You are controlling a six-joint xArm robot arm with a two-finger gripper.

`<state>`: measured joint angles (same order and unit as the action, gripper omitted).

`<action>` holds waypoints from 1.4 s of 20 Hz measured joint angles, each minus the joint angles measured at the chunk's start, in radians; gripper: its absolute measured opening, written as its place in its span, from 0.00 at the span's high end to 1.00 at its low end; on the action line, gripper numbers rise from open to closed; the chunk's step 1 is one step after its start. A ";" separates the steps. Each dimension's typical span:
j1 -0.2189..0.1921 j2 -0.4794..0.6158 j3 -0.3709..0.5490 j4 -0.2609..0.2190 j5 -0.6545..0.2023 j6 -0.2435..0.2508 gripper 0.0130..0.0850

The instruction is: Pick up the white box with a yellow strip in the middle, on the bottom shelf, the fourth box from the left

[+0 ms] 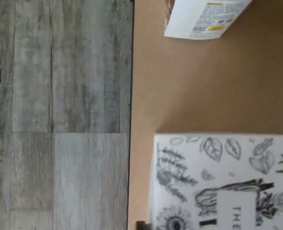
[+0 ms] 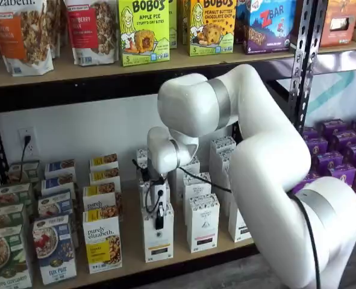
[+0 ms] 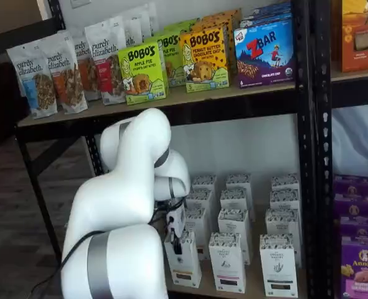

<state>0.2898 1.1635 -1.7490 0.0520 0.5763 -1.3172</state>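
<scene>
The white box [image 2: 158, 242] [image 3: 185, 266] stands at the front of the bottom shelf [image 2: 132, 232] [image 3: 203, 288], upright, with a thin yellow strip low on its front. My gripper [image 2: 159, 215] [image 3: 177, 242] is down at the top of this box. One black finger [image 2: 159, 218] hangs over the upper front face, touching or nearly touching it. The other finger is hidden, so no gap shows and I cannot tell whether the box is gripped. The wrist view shows the tan shelf board [image 1: 189, 86] and its black front rail, with a dark fingertip just showing at the bottom edge.
Like white cartons [image 2: 202, 223] [image 3: 227, 261] stand in rows to the right and behind. Purely elizabeth boxes [image 2: 102, 244] stand to the left and purple boxes [image 2: 340, 162] to the far right. A leaf-printed white carton [image 1: 218, 182] and grey plank floor [image 1: 60, 115] fill the wrist view.
</scene>
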 joint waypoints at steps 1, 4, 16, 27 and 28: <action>0.000 -0.001 0.002 0.000 -0.002 0.000 0.39; 0.000 -0.007 0.014 -0.003 -0.013 0.002 0.39; 0.009 -0.065 0.107 -0.009 -0.044 0.015 0.44; 0.044 -0.218 0.361 0.021 -0.135 0.019 0.44; 0.048 -0.235 0.390 0.024 -0.150 0.020 0.44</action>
<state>0.3374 0.9286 -1.3590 0.0763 0.4268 -1.2977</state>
